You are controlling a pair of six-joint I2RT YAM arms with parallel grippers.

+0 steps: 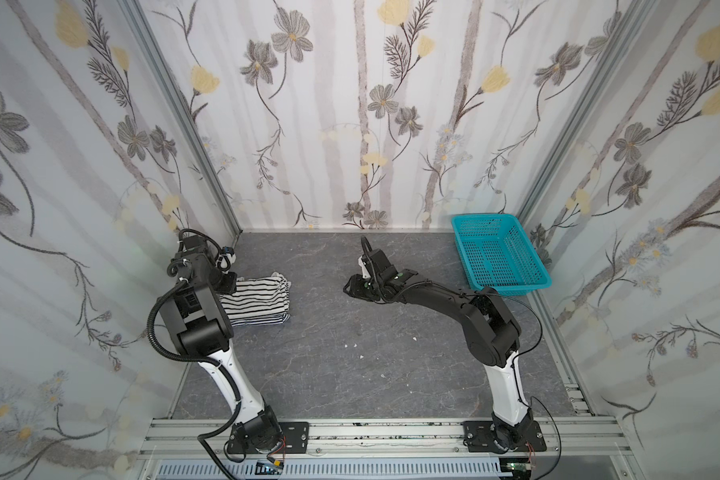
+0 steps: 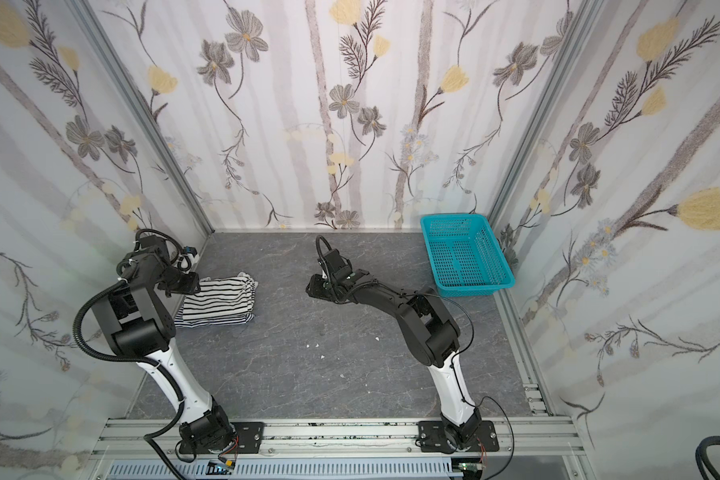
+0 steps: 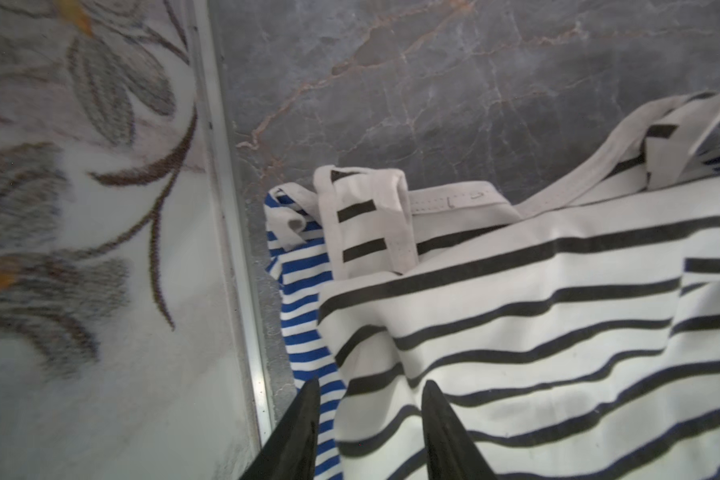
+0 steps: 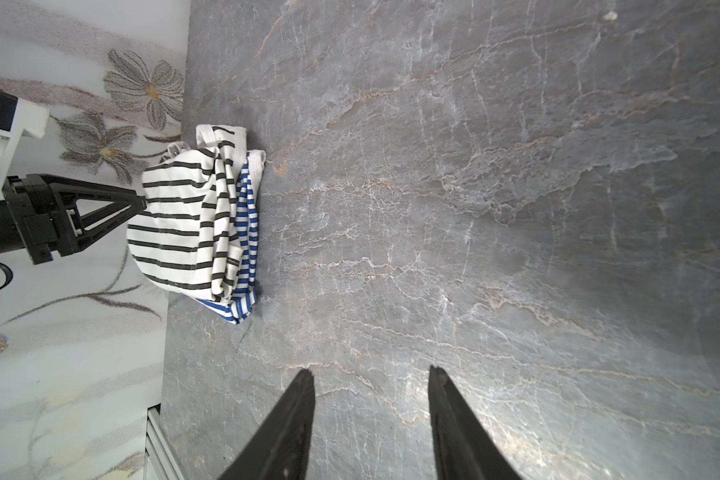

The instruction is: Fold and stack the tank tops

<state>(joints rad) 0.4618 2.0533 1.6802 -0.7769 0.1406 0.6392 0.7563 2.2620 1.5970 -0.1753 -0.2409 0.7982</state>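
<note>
Read both top views as a clock face with the back wall at twelve. The grey marbled stone-look tabletop (image 1: 350,365) forms the floor of the booth. The teal perforated plastic basket (image 1: 499,257) stands at about two o'clock, in the back right corner.

The two tops lie in one pile at about ten o'clock, close to the left wall. The folded white tank top with wide black stripes (image 1: 258,295) is uppermost. Under it lies the tank top with thin blue-and-white stripes and white trim (image 3: 304,328), which shows only along the pile's edges.

The left gripper (image 3: 371,381) is at the pile's nine o'clock edge. Its fingers stand part-way apart, their tips at the rim of the wide-striped top. The cloth lies flat beneath the gap and is not pinched.

The right gripper (image 4: 371,370) sits just past the centre toward twelve and points toward nine o'clock, well apart from the pile. Its fingers are part-way open over bare tabletop and grasp nothing.
</note>
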